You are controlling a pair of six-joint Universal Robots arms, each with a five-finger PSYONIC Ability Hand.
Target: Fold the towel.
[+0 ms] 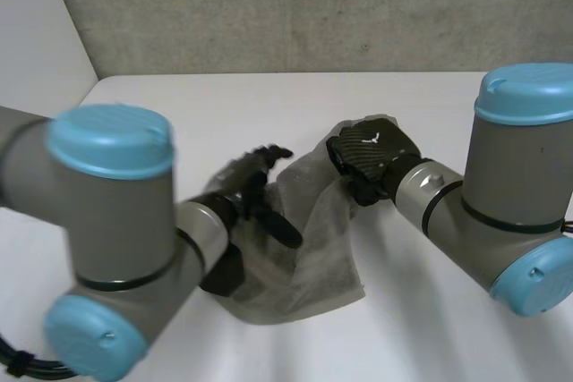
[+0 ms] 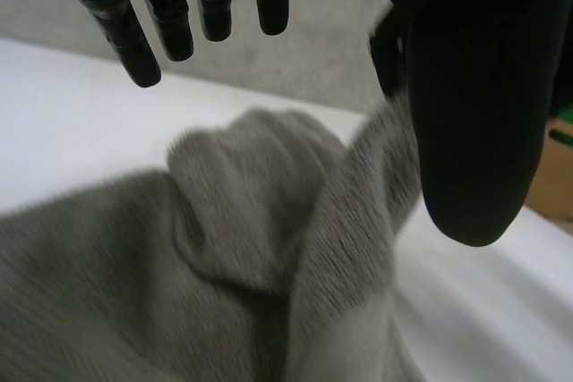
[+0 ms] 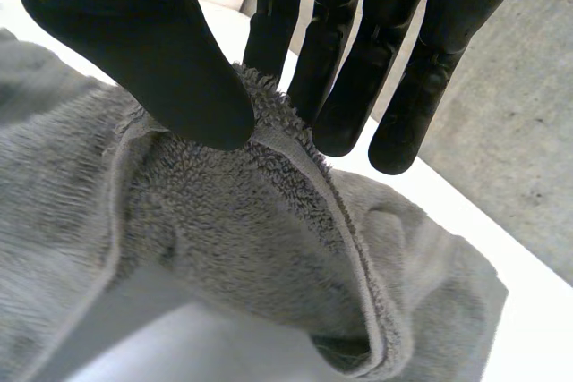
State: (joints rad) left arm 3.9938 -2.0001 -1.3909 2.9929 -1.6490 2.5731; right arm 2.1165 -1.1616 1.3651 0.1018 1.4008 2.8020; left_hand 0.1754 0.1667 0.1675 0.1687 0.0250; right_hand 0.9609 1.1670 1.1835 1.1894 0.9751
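Observation:
A grey towel [image 1: 322,257] lies crumpled on the white table [image 1: 269,105] between the two arms. My right hand [image 1: 372,154] is at the towel's far edge and lifts it a little. In the right wrist view the thumb [image 3: 152,51] and fingers pinch the hemmed edge of the towel [image 3: 224,248]. My left hand [image 1: 255,190] hovers over the towel's left side with its fingers straight and spread. In the left wrist view that hand [image 2: 474,87] hangs above a raised fold of the towel [image 2: 251,221] and holds nothing.
A grey concrete wall [image 1: 313,6] stands behind the table's far edge. Bare table surface stretches beyond the towel and to its right [image 1: 421,310]. The table's left edge [image 1: 89,91] runs along a pale wall.

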